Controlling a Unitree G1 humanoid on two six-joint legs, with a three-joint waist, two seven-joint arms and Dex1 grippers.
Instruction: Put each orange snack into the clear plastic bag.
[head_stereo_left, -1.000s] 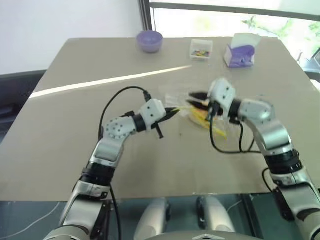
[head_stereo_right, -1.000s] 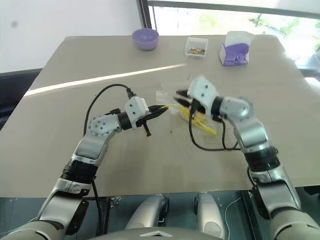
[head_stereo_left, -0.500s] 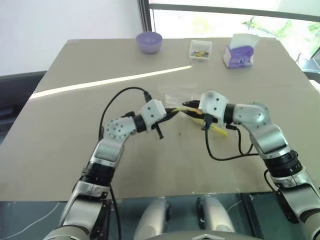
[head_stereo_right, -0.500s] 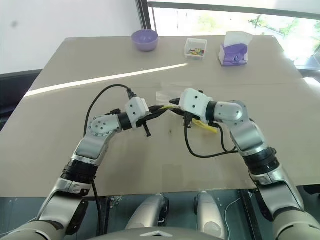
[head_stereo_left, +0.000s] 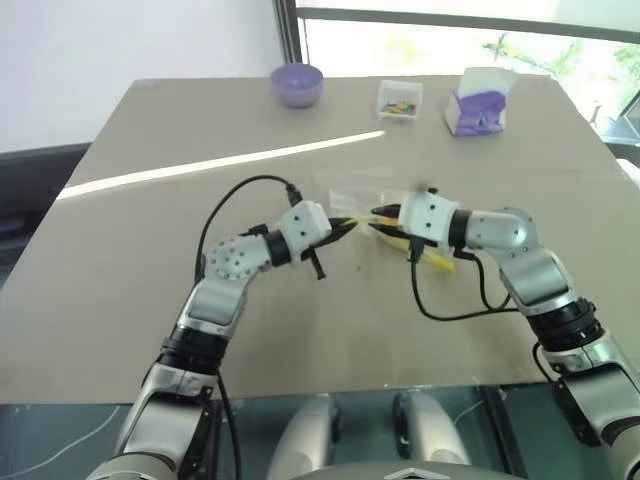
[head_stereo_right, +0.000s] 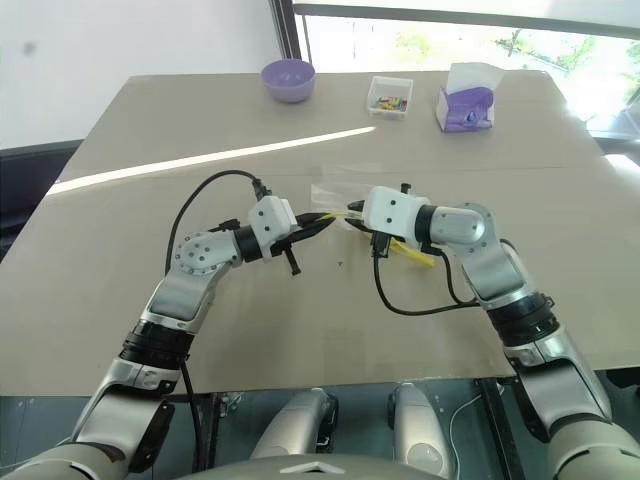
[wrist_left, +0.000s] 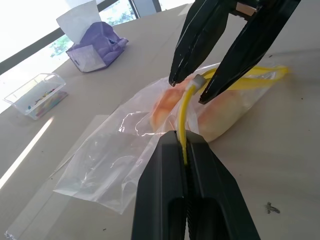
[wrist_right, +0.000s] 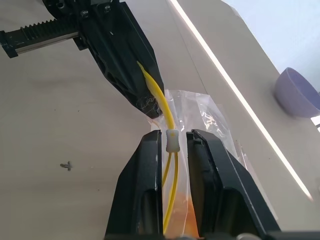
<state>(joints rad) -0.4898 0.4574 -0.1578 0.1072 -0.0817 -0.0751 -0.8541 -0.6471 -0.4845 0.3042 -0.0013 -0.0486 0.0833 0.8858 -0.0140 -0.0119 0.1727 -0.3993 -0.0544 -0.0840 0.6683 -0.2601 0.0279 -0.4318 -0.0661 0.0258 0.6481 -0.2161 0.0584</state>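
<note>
At the far edge of the beige worktop (head_stereo_left: 150, 300), going left to right, stand a small lilac bowl (head_stereo_left: 298, 82), a clear box of colourful bits (head_stereo_left: 400, 99) and a purple-and-white tissue carton (head_stereo_left: 478, 103). Near the worktop's middle, the left pincer (wrist_left: 186, 150) is clamped on the yellow seal strip (wrist_left: 186, 117) of the crinkly clear plastic bag (wrist_left: 115, 160). The right pincer (wrist_right: 173, 142) straddles the strip's white slider (wrist_right: 171, 141), its fingers slightly apart. A round orange snack (wrist_left: 220, 117) lies inside the bag.
</note>
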